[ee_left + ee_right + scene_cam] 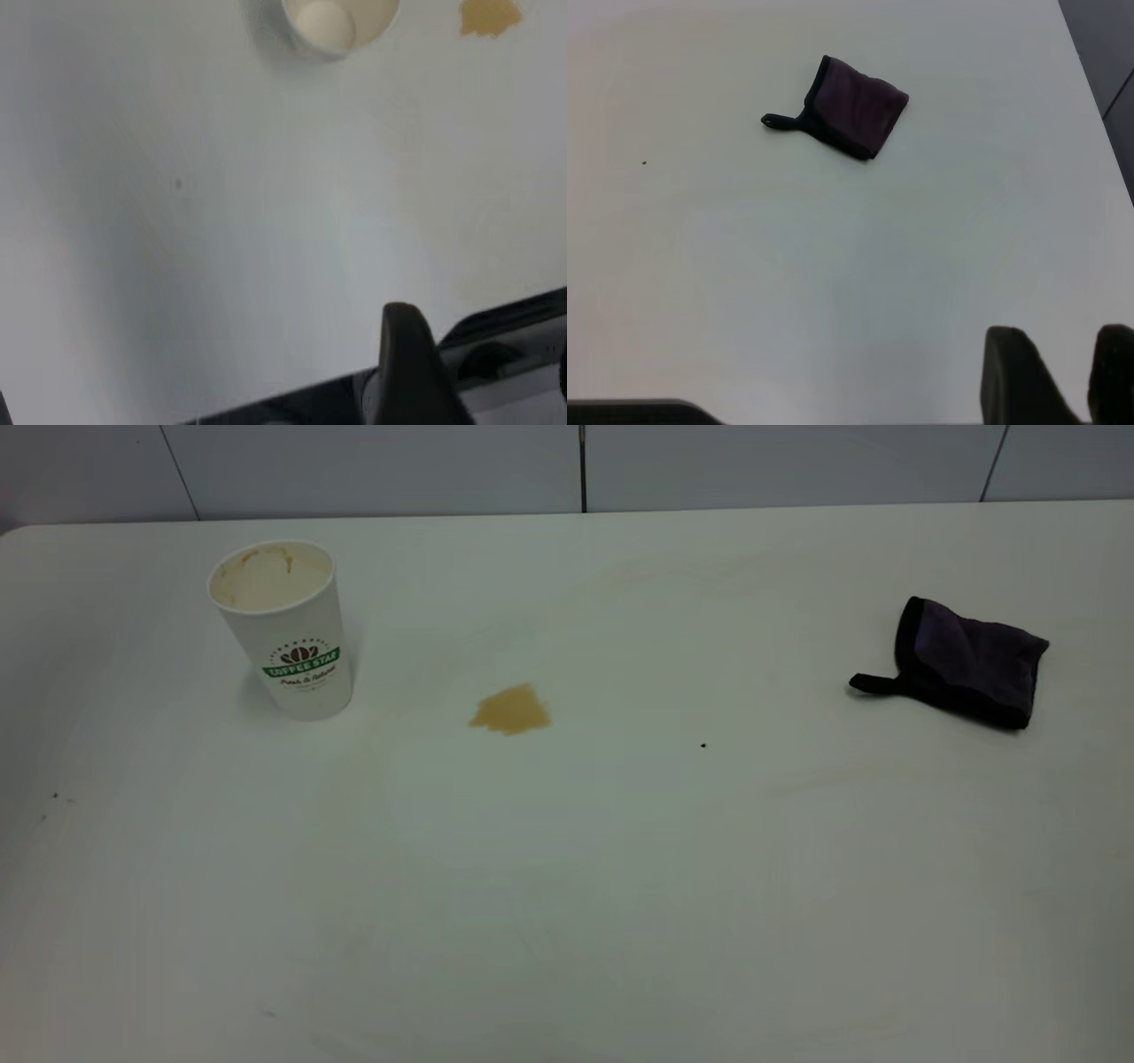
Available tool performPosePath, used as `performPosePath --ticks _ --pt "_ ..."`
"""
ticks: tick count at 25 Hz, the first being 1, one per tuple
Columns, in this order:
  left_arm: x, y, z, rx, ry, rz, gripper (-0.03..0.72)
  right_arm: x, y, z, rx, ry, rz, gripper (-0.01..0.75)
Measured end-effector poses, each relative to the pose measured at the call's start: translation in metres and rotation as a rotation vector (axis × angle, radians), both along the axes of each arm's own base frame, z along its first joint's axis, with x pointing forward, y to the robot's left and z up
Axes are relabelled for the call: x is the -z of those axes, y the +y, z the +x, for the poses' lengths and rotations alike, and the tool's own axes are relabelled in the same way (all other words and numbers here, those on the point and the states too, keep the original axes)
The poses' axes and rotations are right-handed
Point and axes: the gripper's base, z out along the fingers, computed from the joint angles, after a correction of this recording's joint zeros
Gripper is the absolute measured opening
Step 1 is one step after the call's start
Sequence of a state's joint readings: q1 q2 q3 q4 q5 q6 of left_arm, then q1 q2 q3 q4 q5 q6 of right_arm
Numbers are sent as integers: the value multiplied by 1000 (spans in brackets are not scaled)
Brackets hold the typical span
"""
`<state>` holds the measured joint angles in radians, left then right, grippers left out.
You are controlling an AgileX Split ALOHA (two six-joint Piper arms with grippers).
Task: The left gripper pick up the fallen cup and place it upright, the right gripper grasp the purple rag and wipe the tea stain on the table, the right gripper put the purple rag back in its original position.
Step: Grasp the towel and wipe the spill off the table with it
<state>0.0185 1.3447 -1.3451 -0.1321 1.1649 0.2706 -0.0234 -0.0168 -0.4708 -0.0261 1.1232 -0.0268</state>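
White paper cup [283, 629] is standing upright on the table [567, 886], tea stain [511, 710] just beside it. Purple rag [966, 660] is lying well apart, ungrasped. Right gripper [1059, 376] is showing a narrow gap; left gripper [416, 372] is mostly open.

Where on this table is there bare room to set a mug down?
The whole near half of the table is bare. So is the stretch between the tea stain and the purple rag, bar a black speck. Tightest: between cup and stain.
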Motion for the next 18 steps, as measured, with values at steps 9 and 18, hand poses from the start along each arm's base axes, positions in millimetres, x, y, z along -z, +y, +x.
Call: performPosePath --ticks 9,18 --pt "25 3 -100 -114 -2 10 438 0 0 0 0 0 0 239" --pt "73 1 -205 -120 -160 1 438 0 0 0 0 0 0 239"
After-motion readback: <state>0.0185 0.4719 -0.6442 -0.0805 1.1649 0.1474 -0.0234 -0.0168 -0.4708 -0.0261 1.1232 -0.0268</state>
